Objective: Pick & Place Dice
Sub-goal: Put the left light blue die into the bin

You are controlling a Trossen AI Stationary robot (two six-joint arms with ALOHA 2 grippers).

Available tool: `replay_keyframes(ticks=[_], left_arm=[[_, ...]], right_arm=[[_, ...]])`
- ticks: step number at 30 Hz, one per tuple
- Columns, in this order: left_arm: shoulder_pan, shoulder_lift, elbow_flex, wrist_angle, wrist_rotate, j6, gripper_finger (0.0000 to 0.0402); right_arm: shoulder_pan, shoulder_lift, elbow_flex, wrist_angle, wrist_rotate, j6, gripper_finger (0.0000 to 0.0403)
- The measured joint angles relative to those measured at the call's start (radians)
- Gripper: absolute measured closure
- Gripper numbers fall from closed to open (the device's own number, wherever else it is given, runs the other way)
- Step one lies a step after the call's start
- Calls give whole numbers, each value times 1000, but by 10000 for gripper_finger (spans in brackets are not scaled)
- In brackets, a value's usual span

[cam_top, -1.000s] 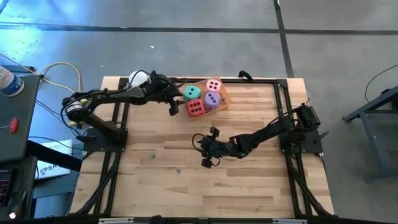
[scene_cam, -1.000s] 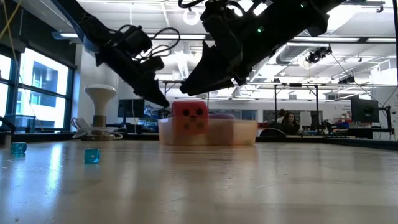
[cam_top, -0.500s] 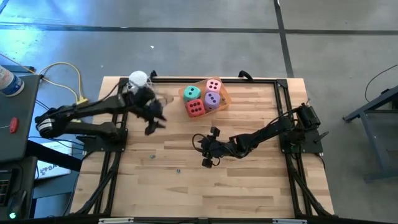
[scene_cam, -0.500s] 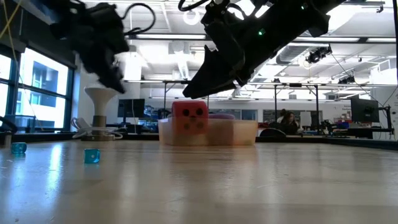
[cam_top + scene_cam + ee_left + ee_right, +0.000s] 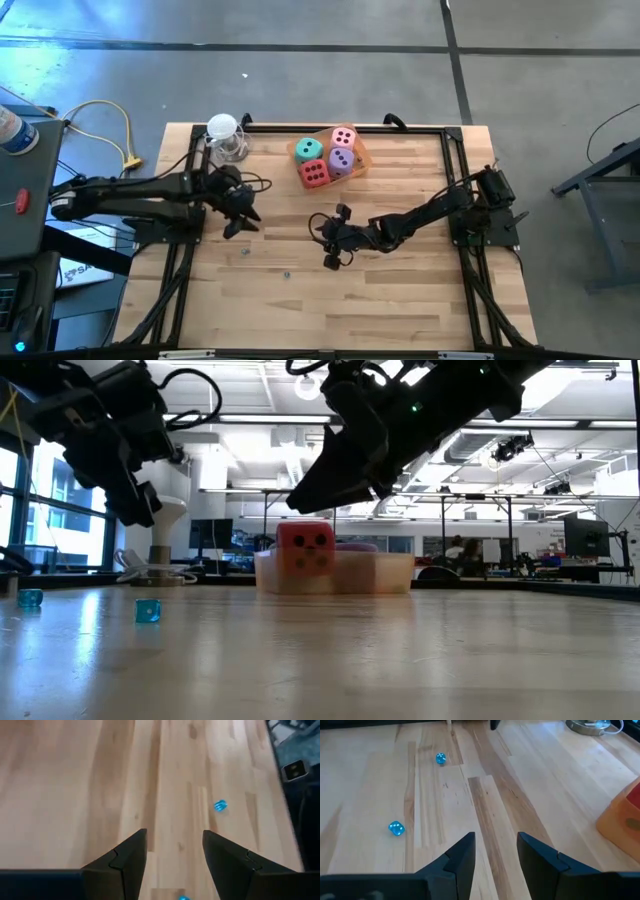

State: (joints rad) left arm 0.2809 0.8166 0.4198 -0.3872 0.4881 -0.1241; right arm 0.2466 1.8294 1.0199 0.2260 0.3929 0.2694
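Four soft dice sit together in a shallow orange tray (image 5: 356, 158) by the table's far edge: teal (image 5: 309, 150), pink (image 5: 343, 137), purple (image 5: 340, 159) and red (image 5: 314, 174). In the low view the red die (image 5: 305, 547) stands at the tray's front. My left gripper (image 5: 235, 220) hovers open over bare wood, left of and nearer than the tray; its wrist view shows the gap (image 5: 175, 840) with nothing in it. My right gripper (image 5: 326, 238) hangs open above mid-table, nearer than the tray, also with nothing in it (image 5: 496, 842).
Two tiny blue translucent dice (image 5: 243, 251) (image 5: 287, 273) lie on the wood toward the near side, also seen as small blue cubes (image 5: 396, 828) (image 5: 440, 758). A white-topped clear object (image 5: 224, 135) stands at the far-left corner. Black frame rails edge the table.
My left gripper has drawn back from beside the tray, swinging toward the table's left and near side and ending over bare wood. The dice and tray have stayed put.
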Motion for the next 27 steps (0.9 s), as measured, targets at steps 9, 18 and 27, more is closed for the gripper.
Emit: replay_keyframes(ticks=[9,18,27], left_arm=[[-166,32,0,63,-51,-119,214],[-302,101,0,228,-58,-146,214],[-345,207,0,404,-152,-113,214]], right_arm=[[0,0,0,18,-4,0,265],[2,0,0,21,-11,17,265],[23,10,0,25,-56,73,265]])
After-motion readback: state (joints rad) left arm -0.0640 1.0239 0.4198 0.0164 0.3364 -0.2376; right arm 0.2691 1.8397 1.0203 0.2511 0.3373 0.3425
